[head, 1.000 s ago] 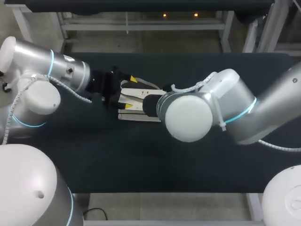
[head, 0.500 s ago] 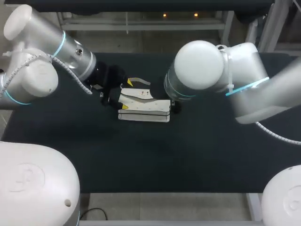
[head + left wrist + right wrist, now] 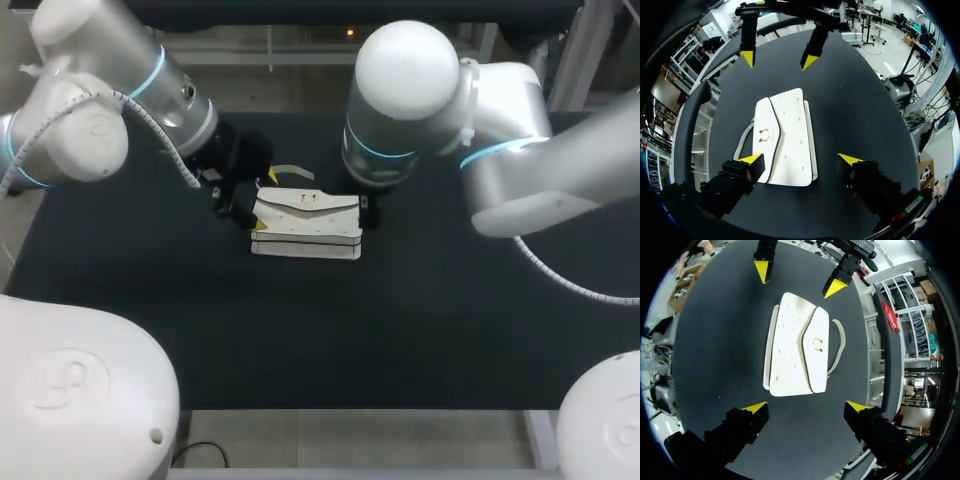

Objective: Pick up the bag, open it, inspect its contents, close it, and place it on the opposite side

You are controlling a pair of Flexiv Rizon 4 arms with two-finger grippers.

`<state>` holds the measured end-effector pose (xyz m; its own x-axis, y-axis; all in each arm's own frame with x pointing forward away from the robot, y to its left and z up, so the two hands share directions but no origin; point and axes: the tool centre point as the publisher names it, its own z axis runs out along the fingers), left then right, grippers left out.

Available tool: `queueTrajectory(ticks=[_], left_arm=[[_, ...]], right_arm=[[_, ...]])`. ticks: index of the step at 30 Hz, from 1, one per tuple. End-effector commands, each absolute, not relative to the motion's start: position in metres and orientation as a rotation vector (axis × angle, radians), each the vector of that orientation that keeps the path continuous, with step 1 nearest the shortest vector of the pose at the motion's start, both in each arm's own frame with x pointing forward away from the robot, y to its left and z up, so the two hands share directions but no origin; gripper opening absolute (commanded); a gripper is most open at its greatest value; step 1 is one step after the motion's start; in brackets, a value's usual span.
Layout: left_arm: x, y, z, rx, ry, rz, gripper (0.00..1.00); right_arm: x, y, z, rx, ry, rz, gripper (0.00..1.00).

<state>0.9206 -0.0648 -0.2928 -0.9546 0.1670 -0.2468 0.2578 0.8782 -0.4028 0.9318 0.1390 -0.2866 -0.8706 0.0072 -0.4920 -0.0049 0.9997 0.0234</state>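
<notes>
A white bag [image 3: 306,226] lies flat on the black table [image 3: 420,320], its flap shut over a small ring clasp [image 3: 764,135] and its strap [image 3: 839,347] out to one side. My left gripper [image 3: 801,160] hovers open over one end of the bag, touching nothing. My right gripper [image 3: 806,406] hovers open over the opposite end [image 3: 790,382]. Each wrist view shows the other gripper's yellow tips beyond the bag: the right gripper [image 3: 779,59] and the left gripper [image 3: 798,279]. In the head view the left gripper [image 3: 262,202] sits at the bag's left edge; the right arm's wrist [image 3: 385,150] hides its own fingers.
The table's front edge [image 3: 350,408] runs below the bag. Both arms crowd the back middle of the table, on either side of the bag.
The right arm has swung up and back off the bag, uncovering it. The left arm has turned. The bag's flap now lies flat; the bag itself stays in place.
</notes>
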Motion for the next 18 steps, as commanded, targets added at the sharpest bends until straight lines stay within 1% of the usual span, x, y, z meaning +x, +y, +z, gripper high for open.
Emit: queueTrajectory(ticks=[1,5,7,13,18], left_arm=[[0.922,-0.066,-0.293,0.325,2.846,-0.647,1.00],[0.922,-0.066,-0.293,0.325,2.846,-0.647,1.00],[0.925,-0.069,-0.289,0.248,2.870,-0.698,1.00],[0.938,-0.048,-0.267,-0.333,3.066,-0.792,1.00],[0.933,-0.040,-0.268,-0.794,3.101,-0.692,1.00]], right_arm=[[0.932,0.140,-0.285,0.002,2.632,0.027,1.00],[0.932,0.140,-0.285,0.002,2.632,0.027,1.00],[0.944,0.139,-0.280,0.170,2.716,0.018,1.00],[0.955,0.115,-0.269,0.569,2.858,0.002,1.00],[0.956,0.099,-0.262,1.007,2.903,0.040,1.00]])
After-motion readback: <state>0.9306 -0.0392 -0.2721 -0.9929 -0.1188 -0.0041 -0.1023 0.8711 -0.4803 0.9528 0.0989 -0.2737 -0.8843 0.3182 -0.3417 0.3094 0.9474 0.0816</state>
